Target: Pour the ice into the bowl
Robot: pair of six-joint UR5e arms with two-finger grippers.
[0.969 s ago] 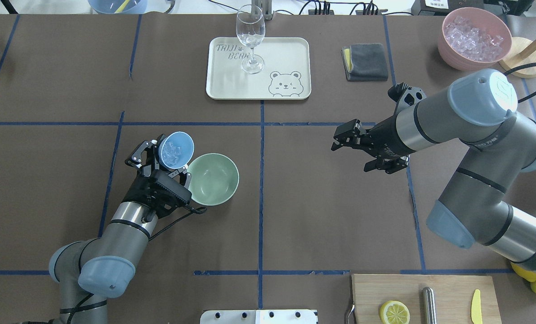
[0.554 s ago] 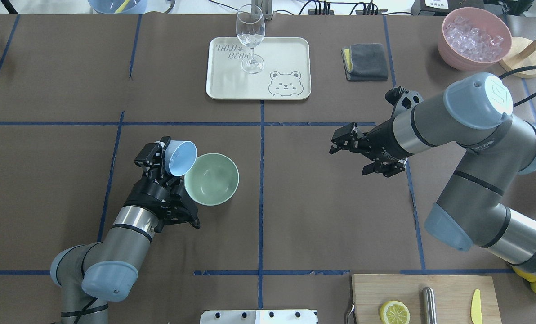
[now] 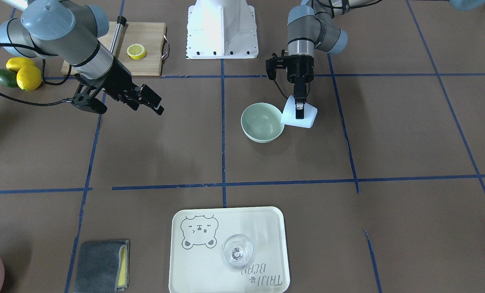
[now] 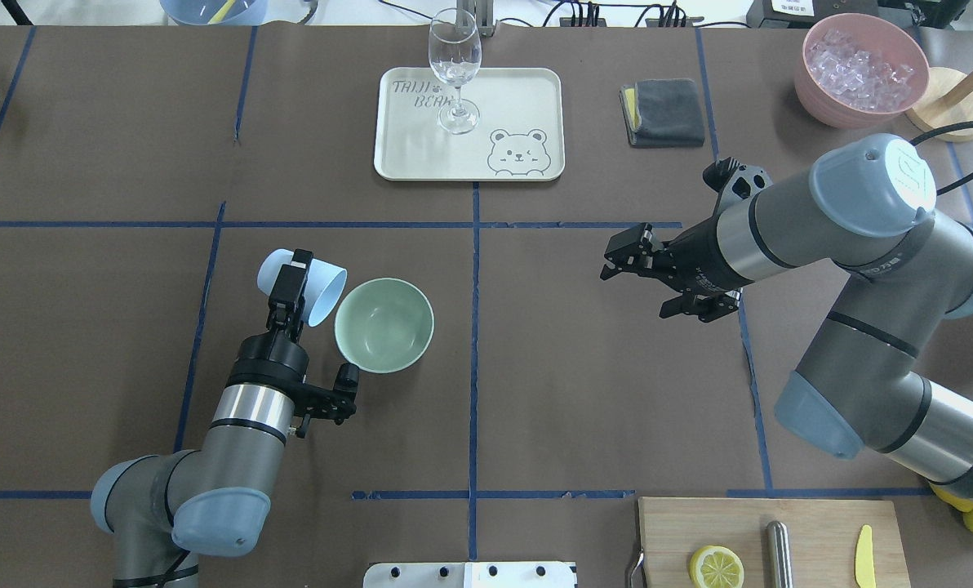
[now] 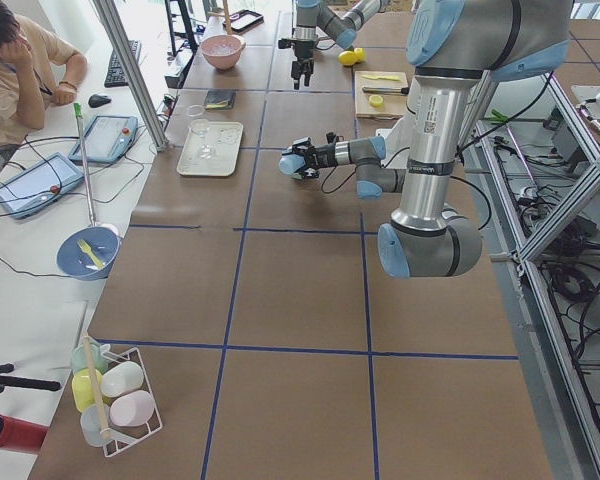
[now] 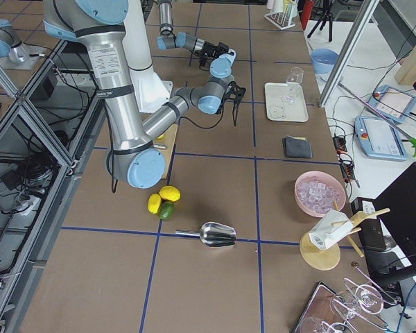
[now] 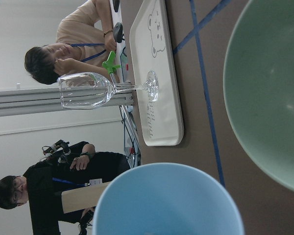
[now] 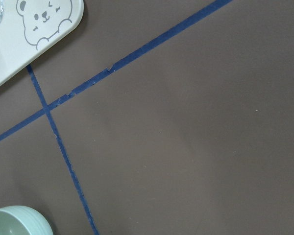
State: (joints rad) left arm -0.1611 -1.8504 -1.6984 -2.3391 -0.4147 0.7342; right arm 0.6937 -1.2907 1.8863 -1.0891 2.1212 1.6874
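My left gripper is shut on the light blue cup, one finger over its wall. The cup is held tipped on its side, its mouth at the left rim of the mint-green bowl. In the front view the cup is in the air beside the bowl, which looks empty. The left wrist view shows the cup's rim and the bowl beside it. The ice is hidden inside the cup. My right gripper is open and empty, in the air right of the bowl.
A wine glass stands on a cream bear tray at the back. A grey cloth and a pink container of crushed ice are at the back right. A cutting board with a lemon half is at the front.
My left wrist has rolled, tipping the blue cup from mouth-up, with ice showing, onto its side towards the bowl. The right arm has hardly moved.
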